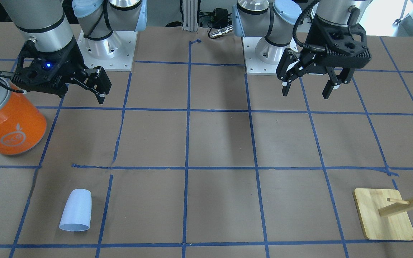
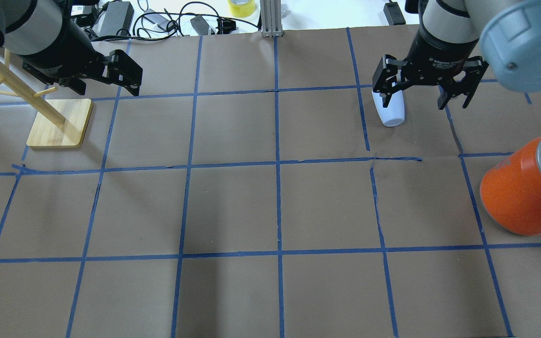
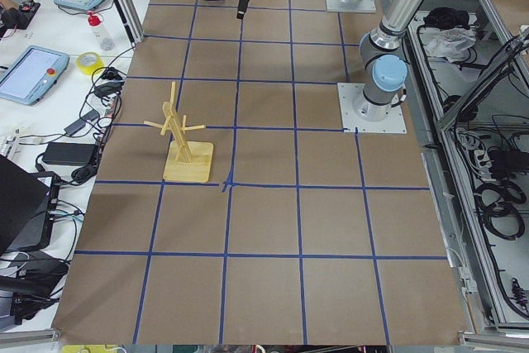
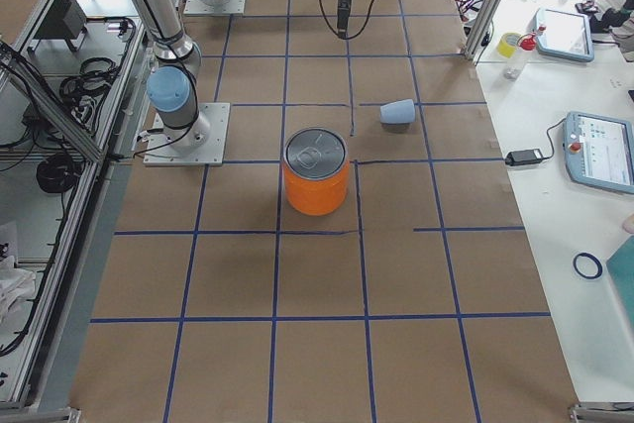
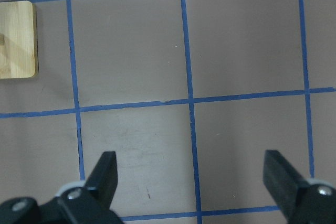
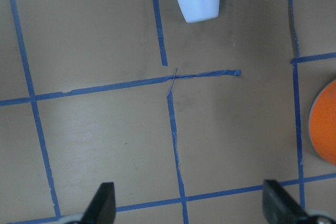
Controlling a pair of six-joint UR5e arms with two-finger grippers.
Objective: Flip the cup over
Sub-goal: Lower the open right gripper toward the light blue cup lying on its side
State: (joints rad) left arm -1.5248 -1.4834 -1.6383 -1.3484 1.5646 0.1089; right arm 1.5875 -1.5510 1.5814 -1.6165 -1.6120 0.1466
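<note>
Exterior front-facing shows cup (image 1: pixel 75 210) whole: pale blue-white, tapered, lying on its side, wide end toward operators' edge, robot's right. Overhead, right tool (image 2: pixel 418 103) overlaps it. Right tool and left tool (image 1: pixel 305 95): both spread open, empty. Surface: counter (image 1: pixel 221 136), brown paper, blue tape grid, 1 orange can (image 1: pixel 11 122).

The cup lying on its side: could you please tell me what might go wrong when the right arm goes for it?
1. The cup is smooth, tapered and on its side, so it may roll or slip away as the open right gripper closes on it.
2. The orange can stands close to that arm, so a wide swing while turning the cup could knock it.
</note>
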